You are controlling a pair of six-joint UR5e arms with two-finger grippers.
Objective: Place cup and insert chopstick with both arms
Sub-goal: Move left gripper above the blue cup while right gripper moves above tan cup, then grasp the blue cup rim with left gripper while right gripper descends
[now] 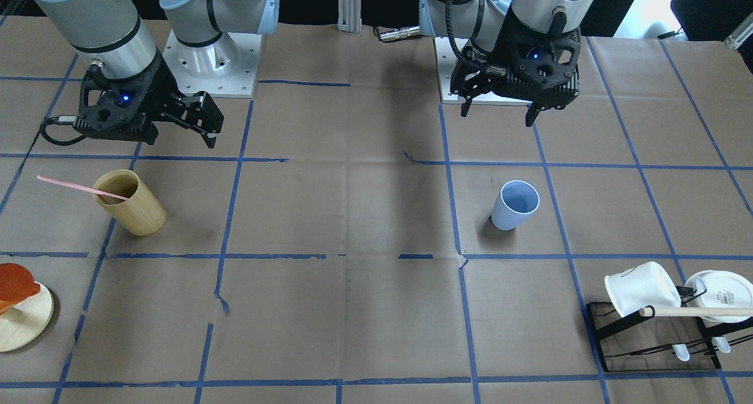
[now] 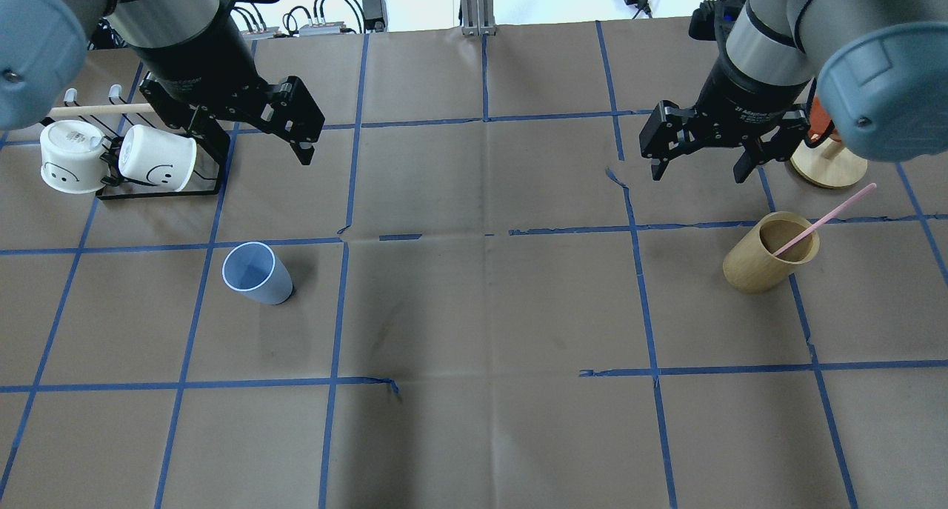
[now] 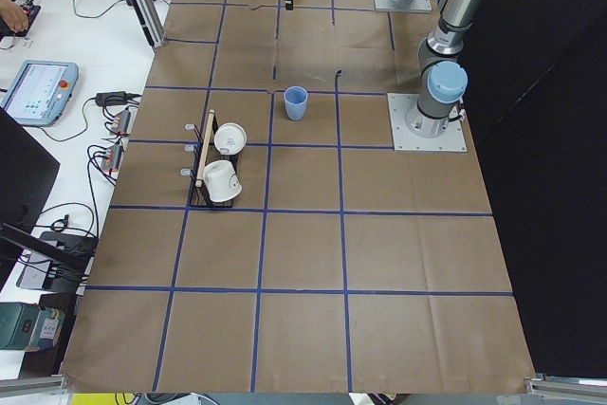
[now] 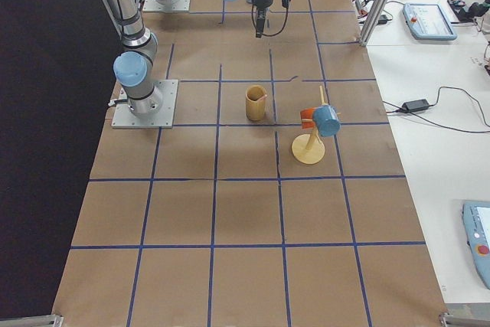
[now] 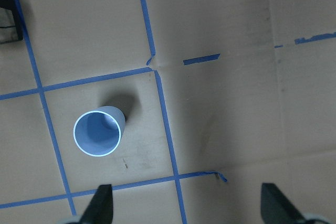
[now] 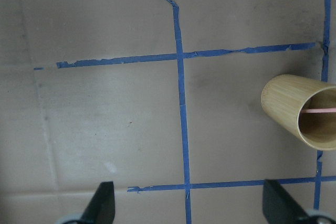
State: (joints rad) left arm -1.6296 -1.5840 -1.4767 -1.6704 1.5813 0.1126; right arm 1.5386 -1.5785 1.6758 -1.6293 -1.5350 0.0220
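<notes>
The light blue cup [image 1: 515,207] stands upright on the table, also seen in the overhead view [image 2: 255,275] and the left wrist view [image 5: 98,133]. My left gripper [image 1: 497,116] hangs open and empty above and behind it, apart from it; it also shows in the overhead view [image 2: 259,153]. The pink chopstick [image 1: 76,186] leans in the tan wooden cup [image 1: 132,204], its top end sticking out over the rim [image 2: 833,214]. My right gripper [image 2: 698,175] is open and empty, above the table beside the wooden cup, not touching it.
A black rack [image 2: 211,161] holding white mugs [image 2: 155,164] and a beige wooden rod [image 1: 694,311] stands near the left arm. A round wooden stand [image 2: 826,168] with an orange piece is by the right arm. Blue tape lines grid the brown paper.
</notes>
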